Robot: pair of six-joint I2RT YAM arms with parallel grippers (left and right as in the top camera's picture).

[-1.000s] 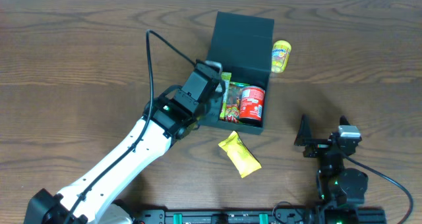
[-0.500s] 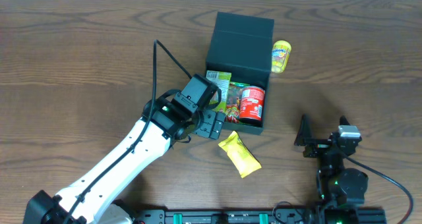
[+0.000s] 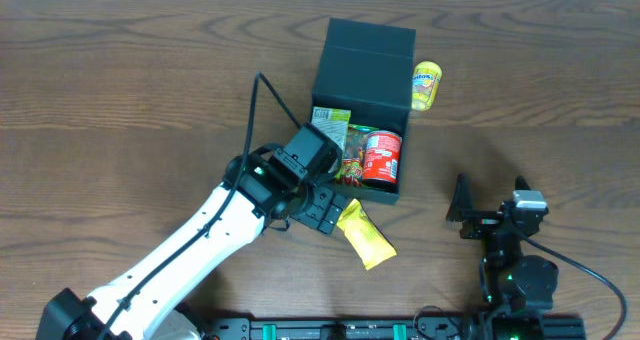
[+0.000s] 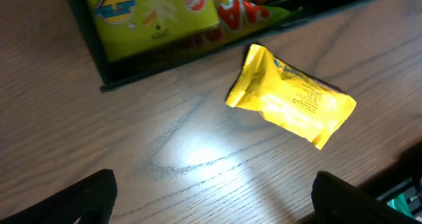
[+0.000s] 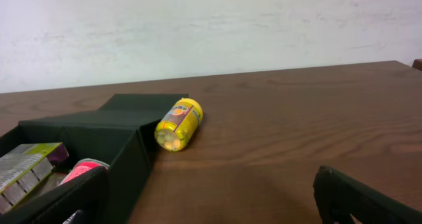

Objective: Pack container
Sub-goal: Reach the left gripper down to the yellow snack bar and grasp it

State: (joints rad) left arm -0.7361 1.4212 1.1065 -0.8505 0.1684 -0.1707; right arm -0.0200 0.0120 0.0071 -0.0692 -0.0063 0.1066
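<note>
Table (image 3: 120, 70): brown wood, strong wavy grain, slight sheen under the wrist light.

Left arm (image 3: 190, 245): white smooth shell with black joints and a black cable looping over it. It reaches toward the container's open end.

Container (image 3: 365, 70): dark teal-black square box, matte and rigid with sharp edges. It sits flat on the table, hinged flap lid folded back and lying level behind the open tray.

Inside the container:
- Green-yellow carton (image 3: 330, 128): flat printed card, on the side nearest the left arm.
- Crinkly multicolour snack packet (image 3: 352, 155): next to the carton.
- Red cylindrical can (image 3: 381, 156): glossy, lying on its side at the far side from the carton.

Right gripper (image 3: 488, 202): black, well apart from the container, off its can-side corner. Fingers are spread wide with nothing between them.

Left gripper (image 3: 325, 212): black, hanging just outside the container's open-end wall. In the wrist view each finger sits at an opposite lower corner, so the jaws are spread wide and empty (bare wood between them).

Yellow foil sachet (image 3: 363, 234): pillow-shaped and shiny with crimped ends. It lies flat on the table just outside the container's open end, close beside the left gripper. Whether they touch cannot be told from overhead.

Yellow jar (image 3: 427, 85): small, rounded, clear-sided with a printed label. It lies on its side, just beside the container's lid flap.
</note>
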